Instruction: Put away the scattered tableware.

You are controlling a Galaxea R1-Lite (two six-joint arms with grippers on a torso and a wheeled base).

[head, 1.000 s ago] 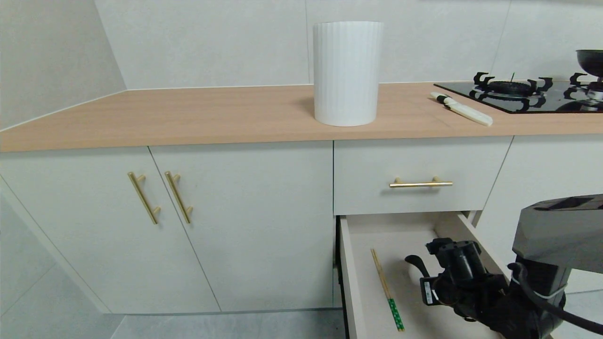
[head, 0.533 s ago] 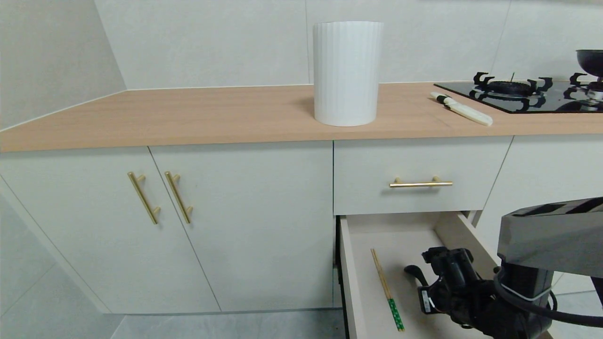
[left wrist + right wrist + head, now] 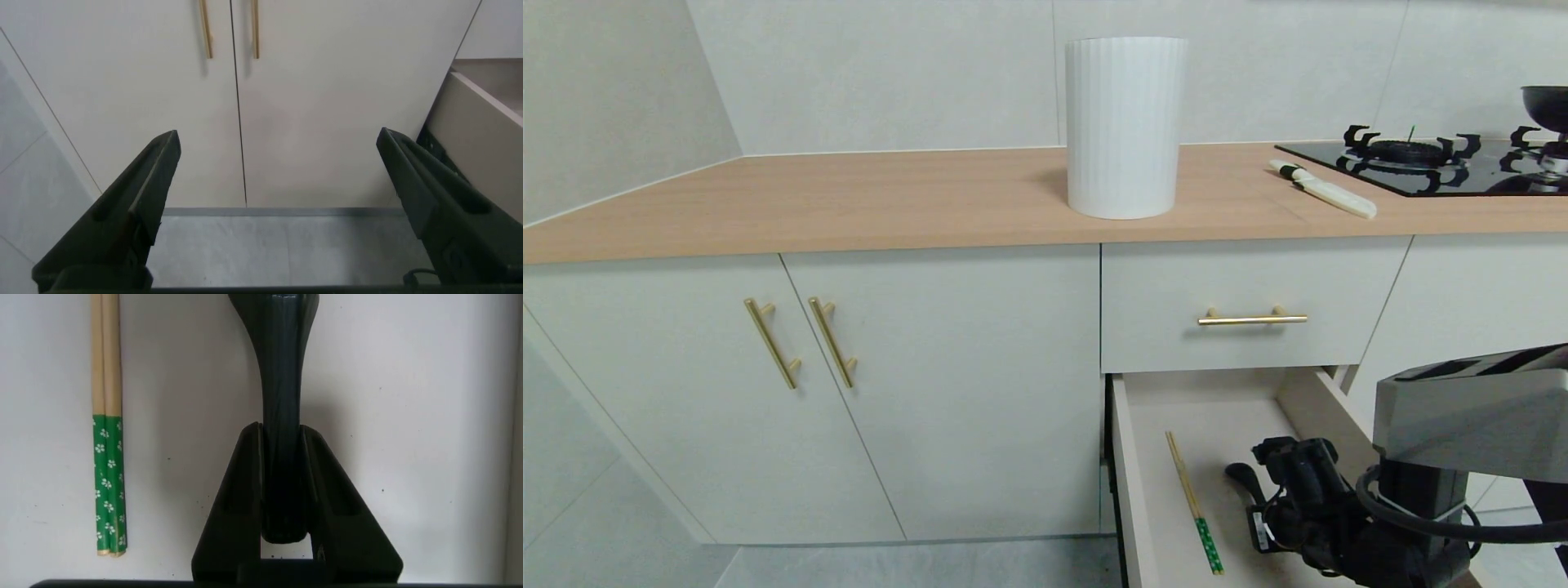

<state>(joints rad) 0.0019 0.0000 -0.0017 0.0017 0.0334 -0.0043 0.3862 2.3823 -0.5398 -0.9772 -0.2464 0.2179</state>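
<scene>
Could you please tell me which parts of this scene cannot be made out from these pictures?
Wide end of the black glossy utensil: right wrist view, cut off by the picture's edge.
Inside of the tall white ribbed container: head view, hidden by its own wall.
Front of the open beige drawer: head view, cut off by the lower edge.

Bright, even, diffuse light, no hard shadows. There's a soft shadow at the lower left of the white canister (image 3: 1124, 126) on the bench (image 3: 849, 204). Pale reflections on the glass hob (image 3: 1445, 171). The open drawer (image 3: 1131, 490) is slightly dimmer inside. Verticals lean toward the head view's left edge. The spoon (image 3: 282, 392) throws a faint shadow, and the left claw (image 3: 275, 143) reads dark.
</scene>
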